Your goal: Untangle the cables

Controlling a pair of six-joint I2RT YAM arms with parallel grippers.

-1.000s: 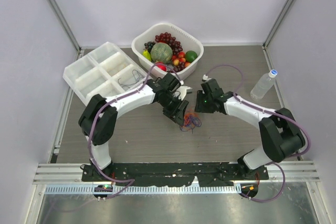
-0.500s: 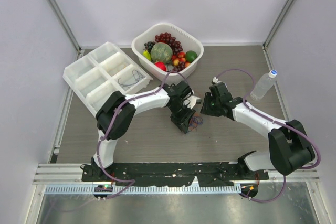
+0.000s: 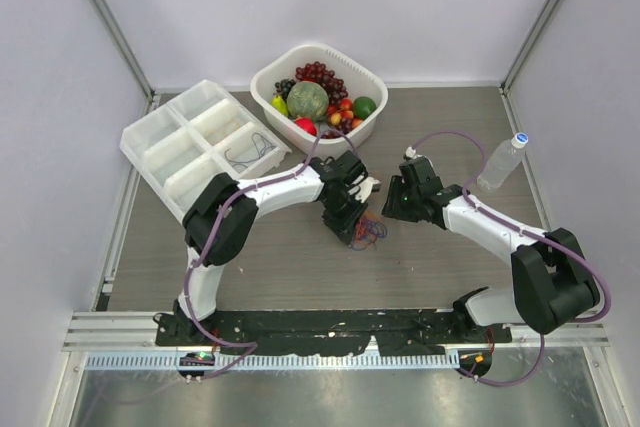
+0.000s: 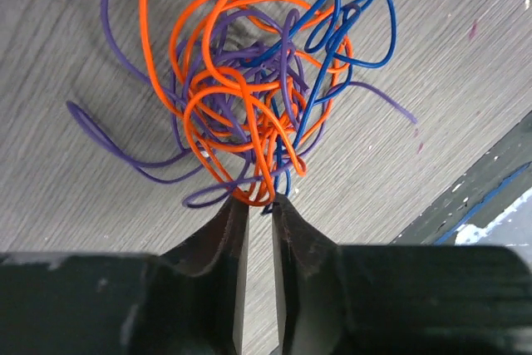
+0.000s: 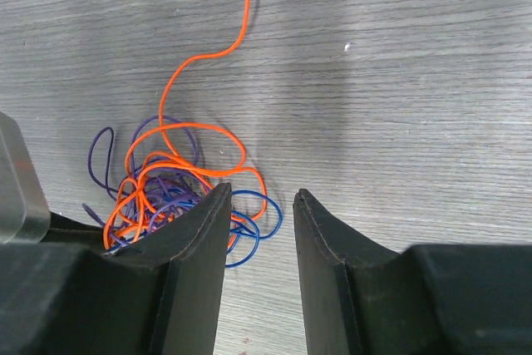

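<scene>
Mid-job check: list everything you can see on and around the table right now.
cable tangle: one bundle, orange, purple and blue strands, table centre
thin wires: count unclear, dark, in one compartment of the tray
tray: one, white, six compartments, far left
basket: one, white, far centre
fruit: mixed pile, green, red and dark, in the basket
bottle: one, clear, right side
table: one, grey wood grain
left tool: one, black, jaws narrowly apart at the tangle's edge
right tool: one, black, jaws open beside the tangle, holding nothing
</scene>
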